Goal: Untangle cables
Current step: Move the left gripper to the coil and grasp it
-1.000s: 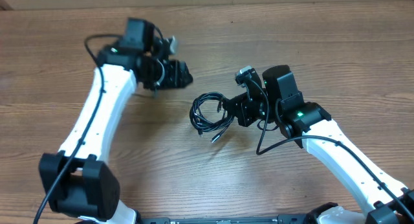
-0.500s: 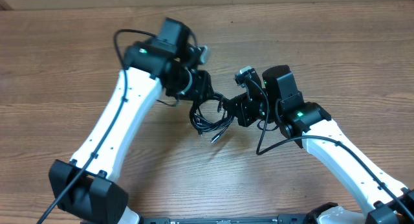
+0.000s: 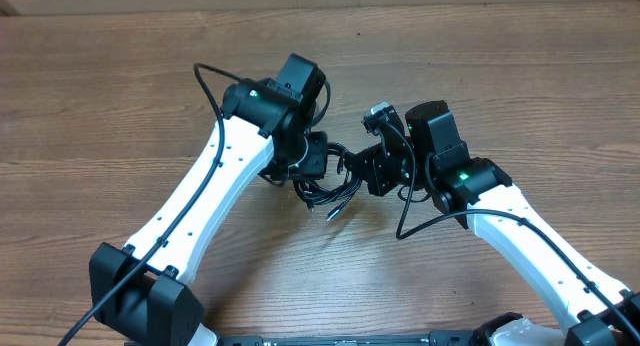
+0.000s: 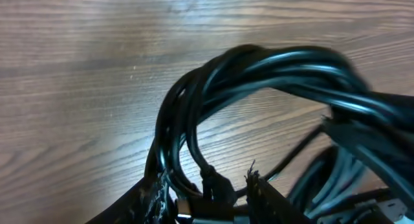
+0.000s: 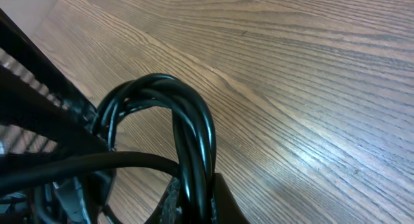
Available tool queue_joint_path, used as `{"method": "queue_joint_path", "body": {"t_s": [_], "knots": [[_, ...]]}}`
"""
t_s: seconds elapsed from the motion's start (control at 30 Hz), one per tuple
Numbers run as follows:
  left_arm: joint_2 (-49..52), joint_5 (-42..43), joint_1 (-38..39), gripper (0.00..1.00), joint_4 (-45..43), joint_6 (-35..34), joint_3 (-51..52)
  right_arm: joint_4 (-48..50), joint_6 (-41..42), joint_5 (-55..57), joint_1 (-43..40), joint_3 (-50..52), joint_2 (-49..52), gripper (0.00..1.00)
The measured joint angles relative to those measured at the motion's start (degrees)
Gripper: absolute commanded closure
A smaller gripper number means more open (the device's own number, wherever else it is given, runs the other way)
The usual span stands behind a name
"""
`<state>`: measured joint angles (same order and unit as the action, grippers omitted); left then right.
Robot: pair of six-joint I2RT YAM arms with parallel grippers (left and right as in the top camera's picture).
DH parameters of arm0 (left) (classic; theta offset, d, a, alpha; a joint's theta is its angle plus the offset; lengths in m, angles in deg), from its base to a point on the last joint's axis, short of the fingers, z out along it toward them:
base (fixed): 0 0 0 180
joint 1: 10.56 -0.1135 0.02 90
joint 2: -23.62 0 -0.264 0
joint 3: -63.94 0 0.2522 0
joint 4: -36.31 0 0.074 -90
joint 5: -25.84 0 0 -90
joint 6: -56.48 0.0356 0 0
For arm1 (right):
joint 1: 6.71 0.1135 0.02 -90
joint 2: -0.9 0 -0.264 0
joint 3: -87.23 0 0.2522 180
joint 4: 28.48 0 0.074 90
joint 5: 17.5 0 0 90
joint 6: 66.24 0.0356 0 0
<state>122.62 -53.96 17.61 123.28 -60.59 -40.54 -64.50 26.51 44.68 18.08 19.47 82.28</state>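
Clamping the cables (image 3: 325, 183) at the centre of the frame, the right pincer (image 3: 360, 172) holds the bundle over the table (image 3: 100, 106) while the left pincer (image 3: 312, 164), partly open, sits at its left side; all cords lie coiled together, untangling barely begun.

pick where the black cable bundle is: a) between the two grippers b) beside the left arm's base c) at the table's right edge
a: the overhead view shows the cables coiled with the left gripper right at one side of them and the right gripper at the other.
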Motion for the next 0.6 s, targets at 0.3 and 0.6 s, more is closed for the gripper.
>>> {"method": "queue_joint_path", "body": {"t_s": [0.3,0.6], "knots": [[0.0,0.9,0.3,0.60,-6.3,-2.8,7.8,-0.1,0.0,0.0,0.5,0.0,0.0,0.96],[0.0,2.0,0.3,0.55,-11.3,-4.2,10.2,0.2,0.0,-0.3,0.3,0.0,0.2,0.96]]}}
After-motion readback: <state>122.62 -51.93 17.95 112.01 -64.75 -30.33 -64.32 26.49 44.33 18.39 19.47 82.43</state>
